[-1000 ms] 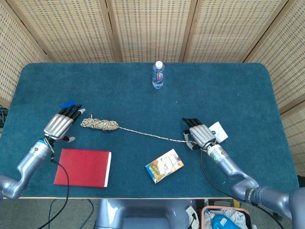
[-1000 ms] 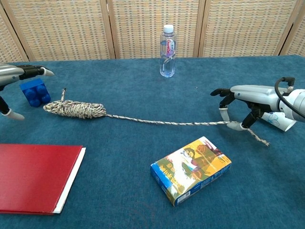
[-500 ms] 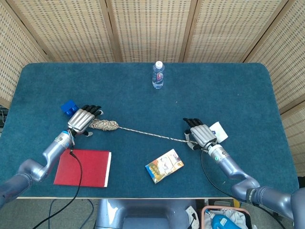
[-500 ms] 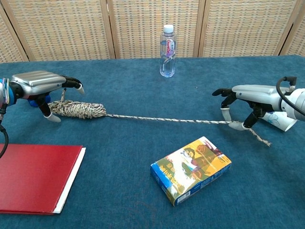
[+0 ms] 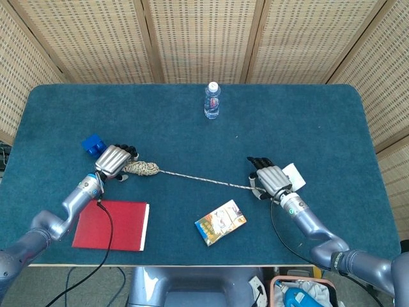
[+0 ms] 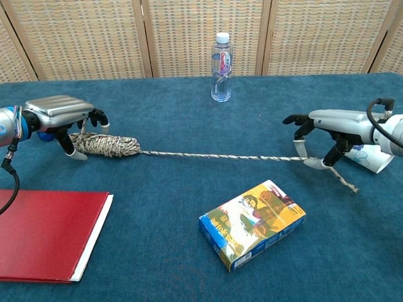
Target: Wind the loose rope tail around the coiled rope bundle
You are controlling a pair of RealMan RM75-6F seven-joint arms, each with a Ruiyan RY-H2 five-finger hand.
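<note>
The coiled rope bundle [image 5: 143, 168] [image 6: 108, 145] lies on the blue table at the left. My left hand [image 5: 114, 160] [image 6: 58, 113] sits over its left end, thumb on the near side and fingers curled down on the far side, still closing around it. The loose rope tail [image 5: 204, 180] [image 6: 220, 156] runs straight and taut from the bundle to my right hand [image 5: 270, 179] [image 6: 322, 129]. That hand pinches the tail near its end between thumb and a finger. A short free end trails past it toward the right.
A water bottle [image 5: 212, 100] [image 6: 221, 60] stands at the back centre. A red book [image 5: 110, 224] [image 6: 44, 233] lies front left and a picture box [image 5: 220, 222] [image 6: 253, 223] front centre. A blue block [image 5: 92, 144] sits behind my left hand, a white object [image 5: 294, 177] [image 6: 368, 157] beside my right.
My left hand came in from the left, settled over the bundle's left end and is still closing around it. The right hand stayed almost still, keeping the tail straight.
</note>
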